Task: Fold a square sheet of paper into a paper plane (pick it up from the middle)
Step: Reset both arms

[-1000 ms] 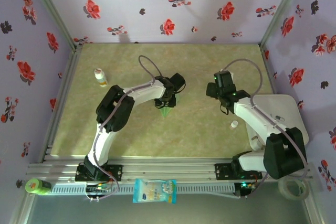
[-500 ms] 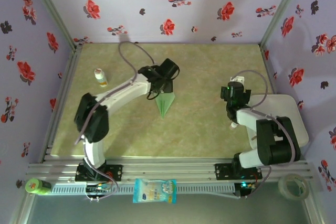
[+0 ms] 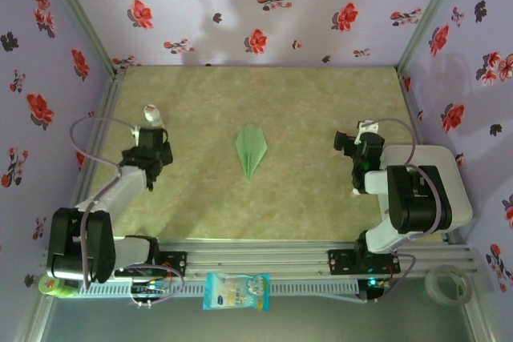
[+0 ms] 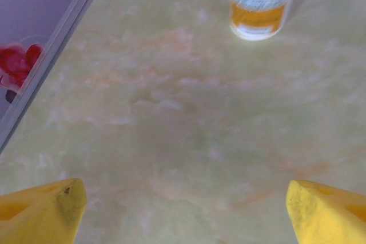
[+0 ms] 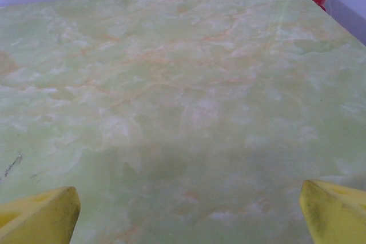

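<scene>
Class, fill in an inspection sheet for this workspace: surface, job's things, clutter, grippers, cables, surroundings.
Surface: green marbled table, flat, no spills seen.
Job's things: paper plane folded, lying mid-table, sharp tip toward the near edge, untouched.
Clutter: small white bottle near left gripper; packet and tape roll beyond the front rail.
Grippers: left gripper open, empty; right gripper open, empty.
Cables: grey cable loops beside left gripper, clear of the plane.
Surroundings: purple floral walls.

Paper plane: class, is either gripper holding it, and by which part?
Nothing is held. The paper plane lies alone on the table; left gripper and right gripper both stand open and empty.
</scene>
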